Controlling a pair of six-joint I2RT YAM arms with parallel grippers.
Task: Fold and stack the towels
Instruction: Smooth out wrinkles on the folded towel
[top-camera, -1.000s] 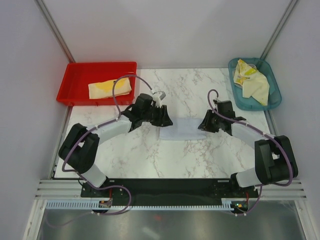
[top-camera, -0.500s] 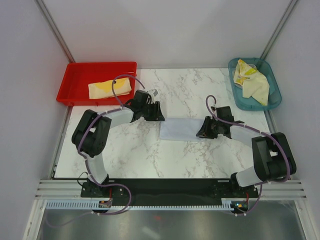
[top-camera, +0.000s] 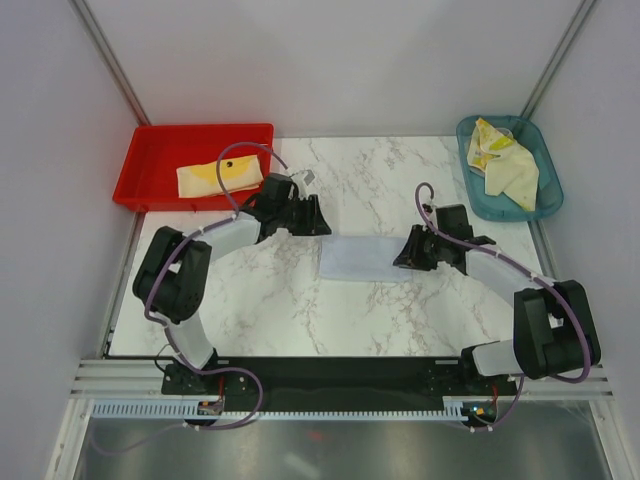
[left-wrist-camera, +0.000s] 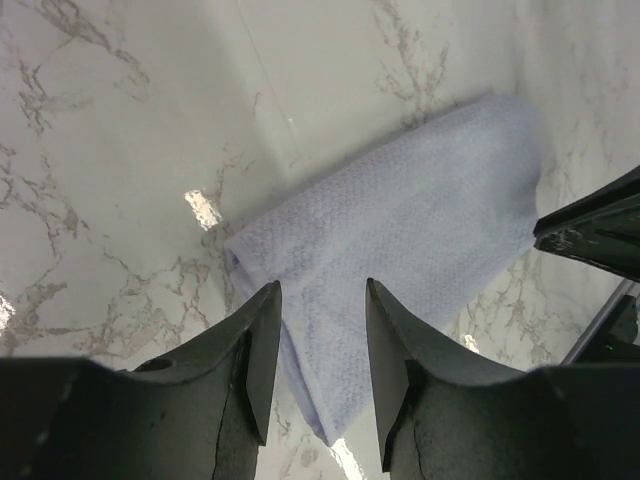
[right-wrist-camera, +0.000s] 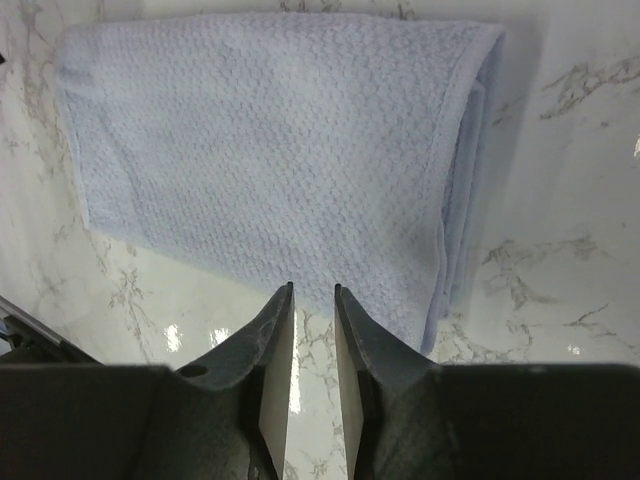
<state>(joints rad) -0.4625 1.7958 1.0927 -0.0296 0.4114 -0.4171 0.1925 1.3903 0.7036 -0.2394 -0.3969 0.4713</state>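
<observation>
Lying folded between left gripper (left-wrist-camera: 322, 286) and right gripper (right-wrist-camera: 313, 288), both parted, empty: lavender towel (top-camera: 358, 258).

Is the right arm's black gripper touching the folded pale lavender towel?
Cannot tell: right wrist view puts the right gripper at the edge of the pale lavender towel; contact or gap unclear.

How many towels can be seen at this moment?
4: a folded cream-yellow towel in the red tray, a lavender-blue towel on the table, and a crocodile-print towel and cream towel in the teal basket, which may hide more.
</observation>
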